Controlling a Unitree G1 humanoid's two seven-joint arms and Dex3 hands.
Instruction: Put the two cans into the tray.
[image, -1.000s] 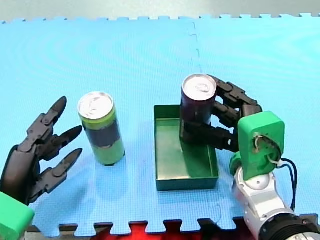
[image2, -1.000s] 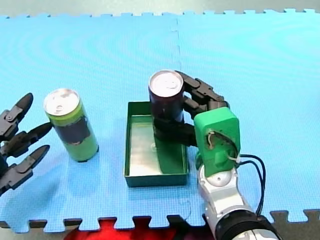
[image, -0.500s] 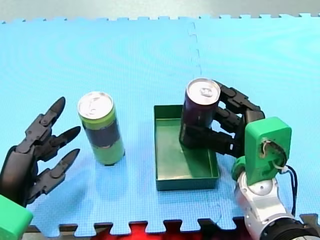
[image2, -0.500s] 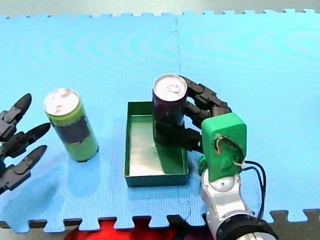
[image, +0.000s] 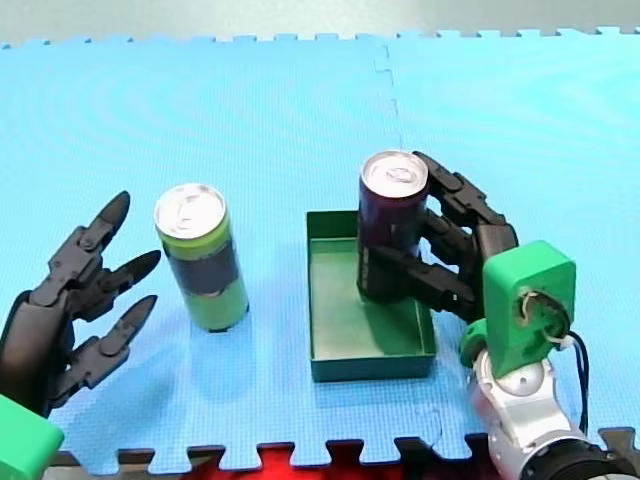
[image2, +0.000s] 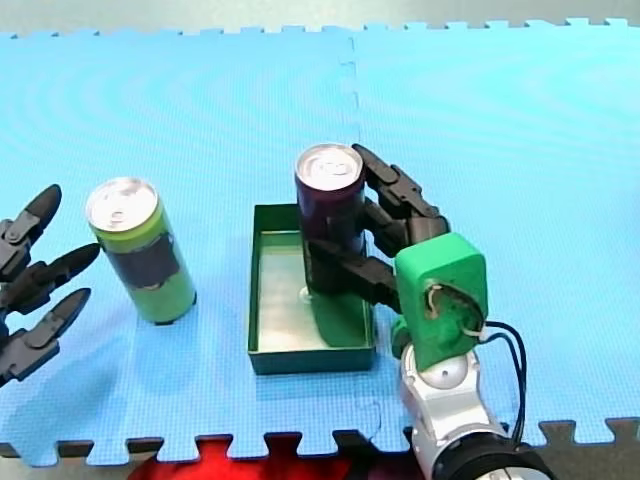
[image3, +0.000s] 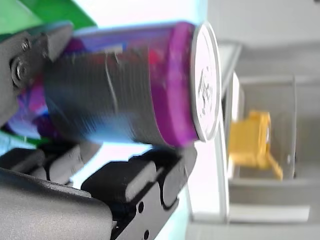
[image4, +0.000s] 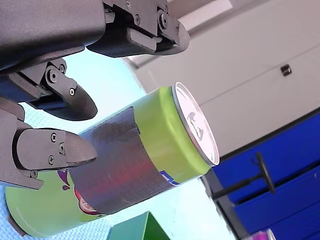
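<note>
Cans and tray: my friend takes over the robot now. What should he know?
Right hand shut on the purple can, upright, low in the far right corner of the green tray; touching bottom or not, cannot tell.
Left hand open, beside the green can, not touching it.
That can stands upright on the blue mat, left of the tray.
Done: nothing released yet.
Left: release the purple can, then bring the green can in.

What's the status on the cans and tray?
Right robot hand shut on purple can, upright within tray, touchdown unclear. Left robot hand open beside green can, upright on mat left of tray.
</note>
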